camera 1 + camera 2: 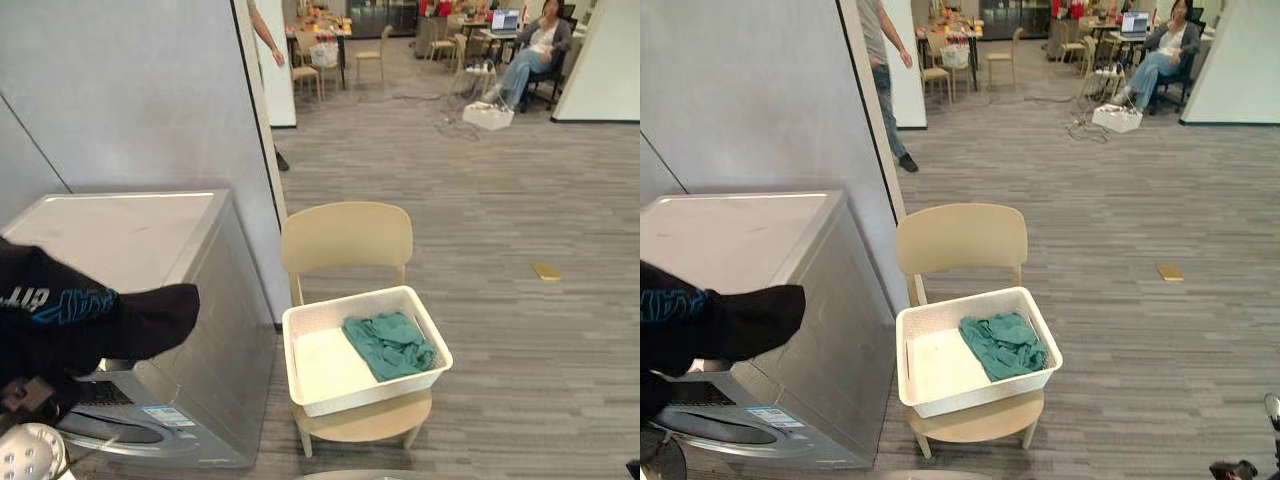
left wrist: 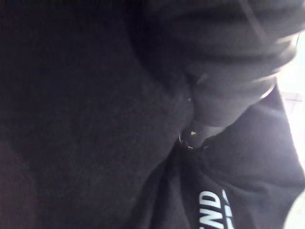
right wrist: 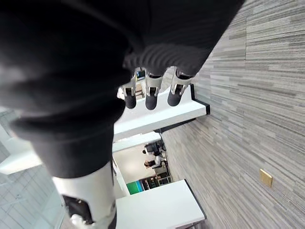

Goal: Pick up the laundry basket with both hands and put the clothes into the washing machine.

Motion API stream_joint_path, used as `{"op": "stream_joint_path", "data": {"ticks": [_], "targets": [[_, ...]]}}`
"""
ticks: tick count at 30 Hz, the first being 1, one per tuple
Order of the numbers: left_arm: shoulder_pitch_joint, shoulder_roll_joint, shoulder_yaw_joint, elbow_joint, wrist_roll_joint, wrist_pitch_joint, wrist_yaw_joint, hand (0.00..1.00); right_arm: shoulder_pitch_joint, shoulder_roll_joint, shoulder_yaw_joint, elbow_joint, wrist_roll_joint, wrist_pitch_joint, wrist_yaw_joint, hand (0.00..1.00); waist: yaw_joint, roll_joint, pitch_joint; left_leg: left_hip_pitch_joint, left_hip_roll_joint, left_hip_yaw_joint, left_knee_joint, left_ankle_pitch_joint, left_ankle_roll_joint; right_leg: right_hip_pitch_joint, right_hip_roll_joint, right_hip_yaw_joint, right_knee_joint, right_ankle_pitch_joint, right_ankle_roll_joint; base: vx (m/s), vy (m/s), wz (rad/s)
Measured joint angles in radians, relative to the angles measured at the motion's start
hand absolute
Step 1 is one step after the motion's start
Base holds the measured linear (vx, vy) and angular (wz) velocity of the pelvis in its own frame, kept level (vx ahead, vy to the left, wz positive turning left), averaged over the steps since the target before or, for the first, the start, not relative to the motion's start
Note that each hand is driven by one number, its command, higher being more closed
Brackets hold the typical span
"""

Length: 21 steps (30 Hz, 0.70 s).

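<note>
A white perforated plastic laundry basket [image 1: 372, 393] sits level on the seat of a pale wooden chair [image 1: 347, 235]. A crumpled teal-green heap of clothes [image 1: 390, 345] lies in its right half, and the left half is bare. The silver-grey washing machine [image 1: 215, 330] stands just beside the chair on its left, with a flat pale top.

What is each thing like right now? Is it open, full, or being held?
Basket: on the chair, not held, partly full.
Green clothes: crumpled in the basket's right side.
Chair: upright, carrying the basket.
Washer: nothing on top; cannot tell if its door is open.
Right hand: open, holding nothing.
Left hand: raised in front of the washer.
</note>
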Motion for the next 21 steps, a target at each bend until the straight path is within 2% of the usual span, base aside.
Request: {"op": "stream_joint_path", "data": {"ticks": [4,8,11,13,14,16,17,19,20,21], "targets": [[0.08,-0.097,0.042,0.062,-0.05,0.016,0.032,1.0,0.053,0.014,0.021,-0.003,0.001,0.026,0.0,0.0,0.022,0.002,-0.003,0.002,0.011,0.003,0.0,-0.004,0.003,0.001,0.001,-0.009,0.013,-0.012,0.004,-0.01,-0.018,0.06],[0.089,-0.105,0.001,0.3,-0.097,0.042,0.004,1.0,0.058,0.023,0.046,0.081,0.023,0.037,0.002,0.0,0.028,0.001,-0.003,0.0,0.014,0.002,0.0,-0.003,0.002,0.003,0.0,-0.03,0.032,-0.022,0.0,0.0,-0.014,0.15],[0.086,-0.108,-0.045,0.584,-0.126,0.059,-0.052,1.0,0.046,0.02,0.066,0.218,0.045,0.04,0.0,0.0,0.027,-0.003,-0.007,0.002,0.015,-0.004,0.0,0.002,-0.005,-0.001,-0.001,-0.038,0.059,-0.038,0.004,0.03,0.0,0.1],[0.069,-0.107,-0.075,0.861,-0.138,0.067,-0.084,1.0,0.028,0.012,0.072,0.362,0.046,0.048,-0.001,0.0,0.026,-0.006,-0.009,0.004,0.015,-0.001,0.002,0.003,-0.007,-0.006,-0.003,-0.037,0.073,-0.049,0.005,0.04,0.008,-0.01],[0.06,-0.106,-0.074,0.931,-0.153,0.07,-0.095,1.0,0.021,0.009,0.072,0.399,0.05,0.052,-0.001,0.0,0.026,-0.007,-0.009,0.004,0.015,0.001,0.002,0.003,-0.007,-0.008,-0.003,-0.034,0.077,-0.052,0.006,0.04,0.008,-0.08],[0.031,-0.102,-0.094,1.201,-0.214,0.084,-0.142,1.0,-0.024,-0.003,0.072,0.573,0.058,0.056,0.0,0.0,0.023,-0.013,-0.01,0.007,0.017,0.02,0.0,-0.001,-0.012,-0.027,-0.003,-0.023,0.104,-0.067,0.006,0.03,0.01,-0.14],[0.025,-0.101,-0.105,1.263,-0.223,0.089,-0.155,1.0,-0.035,-0.004,0.071,0.619,0.059,0.058,0.0,0.0,0.023,-0.014,-0.011,0.008,0.018,0.028,0.0,-0.003,-0.013,-0.033,-0.002,-0.017,0.109,-0.07,0.005,0.03,0.012,-0.25],[0.012,-0.099,-0.127,1.431,-0.257,0.104,-0.202,1.0,-0.073,-0.011,0.061,0.798,0.078,0.066,0.007,0.0,0.023,-0.016,-0.011,0.016,0.021,0.055,-0.003,-0.008,-0.015,-0.046,0.003,0.005,0.119,-0.074,0.006,0.04,0.012,-0.3],[0.006,-0.098,-0.141,1.499,-0.257,0.11,-0.224,1.0,-0.082,-0.016,0.048,0.931,0.08,0.084,0.031,0.0,0.027,-0.015,-0.011,0.028,0.028,0.067,-0.017,-0.008,-0.016,-0.046,0.007,0.014,0.116,-0.074,0.006,0.05,0.008,-0.19],[0.005,-0.098,-0.143,1.508,-0.257,0.11,-0.23,1.0,-0.084,-0.017,0.043,0.954,0.081,0.088,0.037,0.0,0.027,-0.014,-0.011,0.03,0.029,0.071,-0.018,-0.008,-0.016,-0.047,0.008,0.016,0.116,-0.074,0.006,0.05,-0.002,-0.25]]}}
